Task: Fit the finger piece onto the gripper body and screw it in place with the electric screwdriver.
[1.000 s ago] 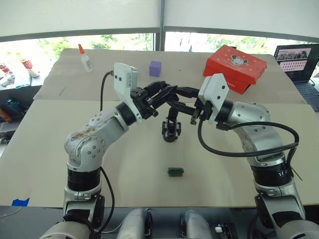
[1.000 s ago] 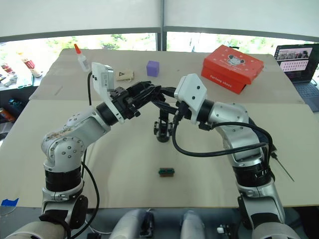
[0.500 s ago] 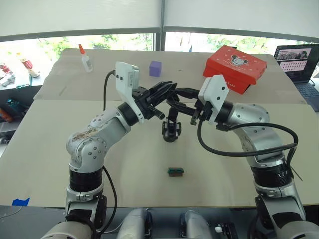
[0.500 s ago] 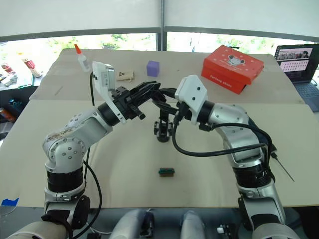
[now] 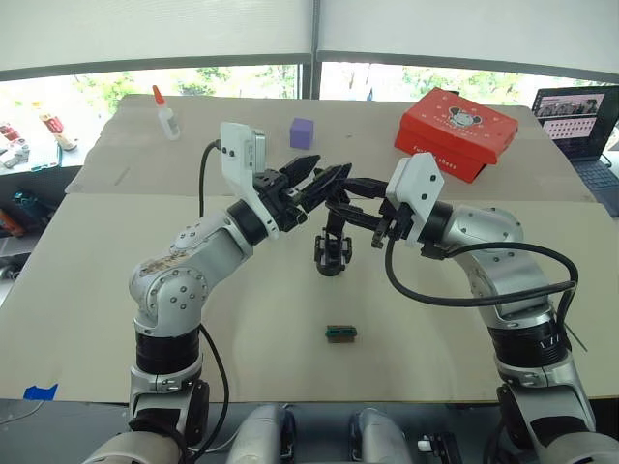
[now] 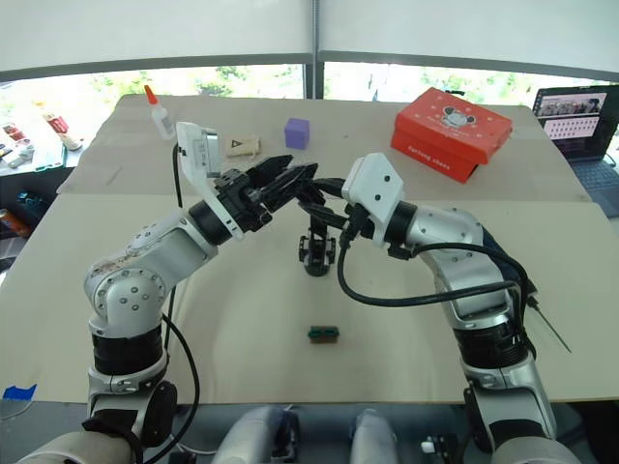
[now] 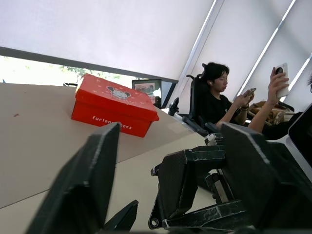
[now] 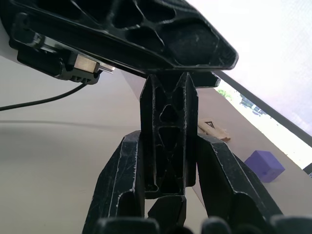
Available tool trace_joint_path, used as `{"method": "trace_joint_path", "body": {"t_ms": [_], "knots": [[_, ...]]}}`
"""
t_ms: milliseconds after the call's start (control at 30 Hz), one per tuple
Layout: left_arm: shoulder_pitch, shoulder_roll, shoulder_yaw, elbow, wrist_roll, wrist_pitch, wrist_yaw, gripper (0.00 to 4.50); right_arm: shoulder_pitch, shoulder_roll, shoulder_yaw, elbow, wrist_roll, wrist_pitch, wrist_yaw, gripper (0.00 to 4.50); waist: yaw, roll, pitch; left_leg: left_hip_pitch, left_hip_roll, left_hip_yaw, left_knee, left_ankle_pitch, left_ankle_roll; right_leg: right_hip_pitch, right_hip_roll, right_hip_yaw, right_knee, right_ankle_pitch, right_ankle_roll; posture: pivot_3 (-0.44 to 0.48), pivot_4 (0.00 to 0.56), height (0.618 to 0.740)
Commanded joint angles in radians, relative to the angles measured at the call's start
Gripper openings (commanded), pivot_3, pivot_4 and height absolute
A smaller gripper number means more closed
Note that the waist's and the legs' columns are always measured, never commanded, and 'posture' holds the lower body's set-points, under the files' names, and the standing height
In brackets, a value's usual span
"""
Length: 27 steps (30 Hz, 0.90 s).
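The gripper body (image 5: 330,253) stands upright on the table's middle. Just above it my right gripper (image 5: 340,199) is shut on the finger piece (image 8: 168,146), a ribbed black wedge clamped between its fingers. My left gripper (image 5: 319,176) hovers open beside and slightly above the right one, fingers spread and pointing toward it. One left fingertip (image 8: 146,34) crosses over the top of the held piece. In the left wrist view the right gripper (image 7: 190,190) sits between my spread left fingers (image 7: 83,185). The electric screwdriver lies at the right, partly hidden behind my right arm.
A small green-and-black block (image 5: 340,333) lies nearer the front edge. At the back stand a red box (image 5: 455,130), a purple cube (image 5: 302,132) and a glue bottle (image 5: 166,114). A laptop (image 5: 578,114) is far right. A seated person (image 7: 219,102) is beyond the table.
My left gripper has tilted its fingers upward and spread them wider, lifting off the right gripper's fingers. The right gripper with the finger piece has barely moved.
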<state>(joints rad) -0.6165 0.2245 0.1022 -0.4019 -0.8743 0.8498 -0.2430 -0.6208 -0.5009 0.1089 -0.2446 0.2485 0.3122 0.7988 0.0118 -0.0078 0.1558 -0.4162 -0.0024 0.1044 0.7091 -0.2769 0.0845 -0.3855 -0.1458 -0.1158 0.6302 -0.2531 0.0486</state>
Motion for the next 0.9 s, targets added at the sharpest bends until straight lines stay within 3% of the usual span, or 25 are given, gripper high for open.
{"method": "trace_joint_path", "body": {"t_ms": [33,167,333,600,667,867,900], "knots": [[0.003,-0.01,0.009,-0.04,-0.03,-0.01,0.006,4.08,-0.017,-0.006,-0.032,-0.021,0.017,0.006,-0.008,1.12,0.0,0.0,0.0,0.0,0.0,0.0,0.0,0.0,0.0,0.0,0.0,0.0,0.0,0.0,0.0,0.0,0.15,0.74],[0.013,-0.017,-0.003,-0.038,-0.015,-0.032,0.004,2.62,-0.022,-0.005,-0.031,-0.022,0.013,0.0,-0.01,1.12,0.0,0.0,0.0,0.0,0.0,0.0,0.0,0.0,0.0,0.0,0.0,0.0,0.0,0.0,0.0,0.0,0.15,0.74],[0.015,-0.043,0.001,-0.041,-0.013,-0.061,0.017,0.1,-0.012,-0.008,-0.019,-0.034,0.004,-0.005,-0.005,1.12,0.001,0.0,0.0,0.0,0.0,0.0,0.0,0.0,0.0,0.0,0.0,0.0,0.0,0.0,0.0,0.0,0.15,0.74],[0.001,-0.023,0.004,-0.023,-0.01,-0.074,0.004,0.0,0.002,-0.023,-0.012,-0.022,-0.044,-0.067,-0.005,1.12,0.0,0.0,0.0,0.0,0.0,0.0,0.0,0.0,0.0,0.0,0.0,0.0,0.0,0.0,0.0,0.0,0.15,0.74],[-0.012,-0.004,0.003,-0.007,-0.008,-0.072,-0.02,0.0,-0.014,-0.025,-0.025,-0.013,-0.035,-0.07,0.005,2.19,0.0,0.0,0.0,0.0,0.0,0.0,0.0,0.0,0.0,0.0,0.0,0.0,0.0,0.0,0.0,0.0,0.15,0.74],[-0.057,0.082,0.0,0.046,0.0,-0.077,-0.142,0.0,-0.063,-0.059,-0.074,-0.031,0.073,0.024,0.061,4.29,0.0,0.0,0.0,0.0,0.0,0.001,0.0,0.0,0.0,0.0,0.0,0.0,0.0,0.0,0.0,0.0,0.15,0.74],[-0.073,0.103,0.006,0.062,-0.015,-0.064,-0.176,0.0,-0.082,-0.067,-0.104,-0.037,0.152,0.109,0.075,4.47,0.001,0.0,0.0,0.0,0.0,0.0,0.0,0.0,0.0,0.0,0.0,0.0,0.0,0.0,0.0,0.0,0.15,0.74]]}}
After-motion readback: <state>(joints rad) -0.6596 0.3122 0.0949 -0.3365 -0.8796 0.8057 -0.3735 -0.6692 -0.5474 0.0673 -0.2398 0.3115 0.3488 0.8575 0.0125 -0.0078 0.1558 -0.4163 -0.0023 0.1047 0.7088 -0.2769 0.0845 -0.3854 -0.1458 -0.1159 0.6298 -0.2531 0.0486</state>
